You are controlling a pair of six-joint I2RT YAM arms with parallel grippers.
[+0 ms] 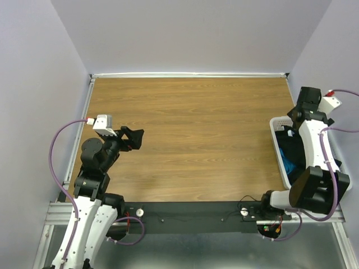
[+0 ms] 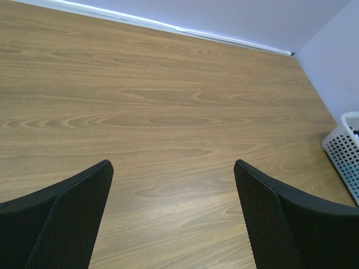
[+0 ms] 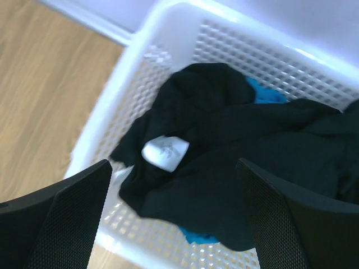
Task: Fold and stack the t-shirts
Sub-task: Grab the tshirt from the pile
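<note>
The wooden surface (image 1: 190, 140) took up most of the scene, its grain running from side to side. At its right edge sat a white plastic lattice basket (image 1: 276, 124), and both garments lay inside it.

The black t-shirt (image 3: 235, 145) was the bigger of the two. It was crumpled in a loose heap that filled most of the basket, with one fold spilling toward the near wall. The teal t-shirt (image 3: 263, 94) lay under it, showing only as a bright patch by the far wall and another sliver at the near edge.

The right claw (image 3: 174, 163) hung over the basket just above the black cloth, its jaws spread wide and gripping nothing. The left claw (image 2: 173, 168) was held above bare wood on the left side of the surface, well apart from the basket, equally wide open and empty.

A small white neck label (image 3: 165, 152) lay on the black shirt. It carried a faint grey mark, too blurred to read.
</note>
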